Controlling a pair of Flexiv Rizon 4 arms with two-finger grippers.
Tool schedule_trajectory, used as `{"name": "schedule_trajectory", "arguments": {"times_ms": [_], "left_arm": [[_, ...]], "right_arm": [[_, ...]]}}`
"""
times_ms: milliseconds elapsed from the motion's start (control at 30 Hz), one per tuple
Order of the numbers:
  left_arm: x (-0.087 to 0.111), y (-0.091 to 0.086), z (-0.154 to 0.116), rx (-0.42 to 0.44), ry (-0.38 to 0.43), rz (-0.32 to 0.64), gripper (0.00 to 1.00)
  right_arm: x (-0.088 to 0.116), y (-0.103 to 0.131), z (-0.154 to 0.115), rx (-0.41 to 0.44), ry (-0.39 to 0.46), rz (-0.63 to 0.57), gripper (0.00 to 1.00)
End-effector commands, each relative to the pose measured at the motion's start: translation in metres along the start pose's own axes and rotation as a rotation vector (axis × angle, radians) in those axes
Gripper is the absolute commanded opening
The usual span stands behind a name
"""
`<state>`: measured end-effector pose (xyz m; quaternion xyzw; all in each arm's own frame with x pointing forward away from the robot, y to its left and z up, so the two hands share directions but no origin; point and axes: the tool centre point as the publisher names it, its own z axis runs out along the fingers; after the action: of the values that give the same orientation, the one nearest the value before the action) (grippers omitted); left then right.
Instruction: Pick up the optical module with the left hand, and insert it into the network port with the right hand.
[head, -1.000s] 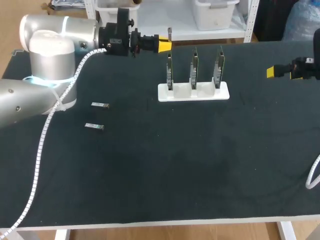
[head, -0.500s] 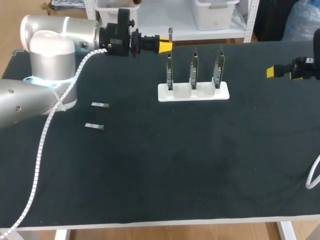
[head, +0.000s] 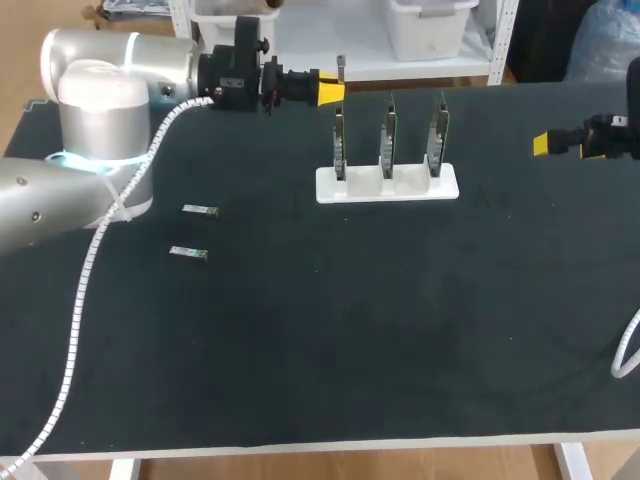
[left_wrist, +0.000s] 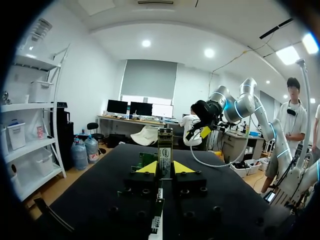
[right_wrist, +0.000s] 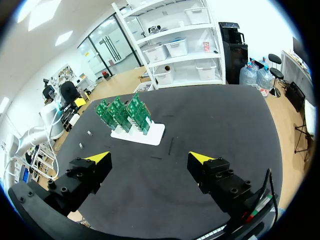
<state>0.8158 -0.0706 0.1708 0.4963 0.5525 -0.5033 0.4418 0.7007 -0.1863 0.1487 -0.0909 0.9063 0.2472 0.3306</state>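
My left gripper (head: 330, 90) is held above the table's back left, shut on a slim metal optical module (head: 340, 68) that stands upright between its yellow tips. In the left wrist view the module (left_wrist: 165, 149) rises between the fingers of the gripper (left_wrist: 165, 169). Just ahead of it stands a white stand (head: 387, 185) with three upright green network cards (head: 388, 135). My right gripper (head: 541, 144) hangs at the table's right side, open and holding nothing; its own view shows the gripper (right_wrist: 150, 158) wide apart, far from the cards (right_wrist: 124, 113).
Two more optical modules (head: 200, 210) (head: 188, 252) lie flat on the black table (head: 350, 330) at the left. The right wrist view shows them (right_wrist: 90, 133) beyond the stand (right_wrist: 145, 135). My right arm (left_wrist: 225, 107) shows across the table in the left wrist view.
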Motion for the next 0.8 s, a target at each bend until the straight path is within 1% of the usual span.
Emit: {"name": "schedule_trajectory", "arguments": {"times_ms": [33, 100, 133, 200, 233, 367, 433, 467, 533, 633, 733, 800], "left_arm": [[0.001, 0.000, 0.000, 0.000, -0.001, 0.001, 0.00], [0.001, 0.000, 0.000, 0.000, -0.001, 0.001, 0.00], [0.001, 0.000, 0.000, 0.000, -0.001, 0.001, 0.00], [0.001, 0.000, 0.000, 0.000, -0.001, 0.001, 0.00], [0.001, 0.000, 0.000, 0.000, -0.001, 0.001, 0.00], [0.001, 0.000, 0.000, 0.000, -0.001, 0.001, 0.00], [0.001, 0.000, 0.000, 0.000, -0.001, 0.001, 0.00], [0.001, 0.000, 0.000, 0.000, -0.001, 0.001, 0.00], [0.001, 0.000, 0.000, 0.000, -0.001, 0.001, 0.00], [0.001, 0.000, 0.000, 0.000, -0.001, 0.001, 0.00], [0.001, 0.000, 0.000, 0.000, -0.001, 0.001, 0.00], [0.001, 0.000, 0.000, 0.000, -0.001, 0.001, 0.00]], "right_arm": [[0.000, 0.002, -0.001, 0.009, 0.000, 0.001, 1.00], [-0.011, 0.002, 0.000, -0.090, 0.028, -0.036, 1.00], [-0.017, 0.001, 0.002, -0.116, 0.041, -0.082, 1.00], [-0.033, -0.002, 0.006, -0.167, 0.060, -0.133, 1.00], [-0.041, -0.003, 0.008, -0.180, 0.053, -0.167, 1.00], [-0.080, -0.002, 0.017, -0.268, 0.059, -0.245, 1.00], [-0.096, 0.002, 0.024, -0.331, 0.091, -0.263, 1.00], [-0.101, 0.005, 0.028, -0.354, 0.107, -0.290, 1.00], [-0.108, 0.014, 0.035, -0.394, 0.153, -0.339, 1.00], [-0.114, 0.030, 0.045, -0.447, 0.173, -0.372, 1.00], [-0.114, 0.040, 0.052, -0.454, 0.164, -0.383, 1.00], [-0.114, 0.041, 0.054, -0.425, 0.137, -0.371, 1.00]]}}
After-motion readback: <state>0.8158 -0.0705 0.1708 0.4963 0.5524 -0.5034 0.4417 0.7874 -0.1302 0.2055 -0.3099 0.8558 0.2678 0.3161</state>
